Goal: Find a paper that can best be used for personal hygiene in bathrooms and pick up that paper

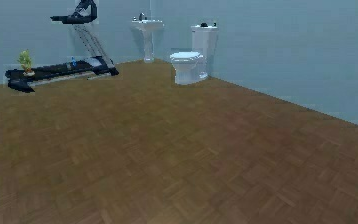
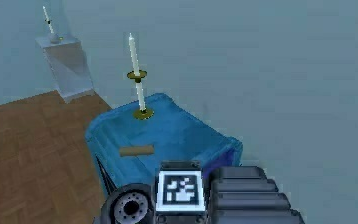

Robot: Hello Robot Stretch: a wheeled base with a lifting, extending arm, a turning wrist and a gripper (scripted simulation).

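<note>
Wooden floor (image 1: pixel 177 150) runs bare ahead of you to the far wall. A white toilet (image 1: pixel 190 66) stands against that wall, with a pedestal sink (image 1: pixel 147 38) just beside it and a treadmill (image 1: pixel 72 60) further toward the forward view's left. Those are bathroom fittings, so the paper most likely sits near the toilet. The dark bits on its tank are too small to name, and you cannot pick out a roll from here. Treat this as the search step and drive closer before reaching.

In the arm side view a blue box (image 2: pixel 162 140) carries 1 candle (image 2: pixel 137 75) and a flat brown piece (image 2: pixel 137 151); neither suits. The gripper (image 2: pixel 132 208) sits at the bottom edge beside 1 white marker square (image 2: pixel 182 190), probably tucked in for travel. Its far end is hidden, so you cannot tell its state or whether it holds anything.
</note>
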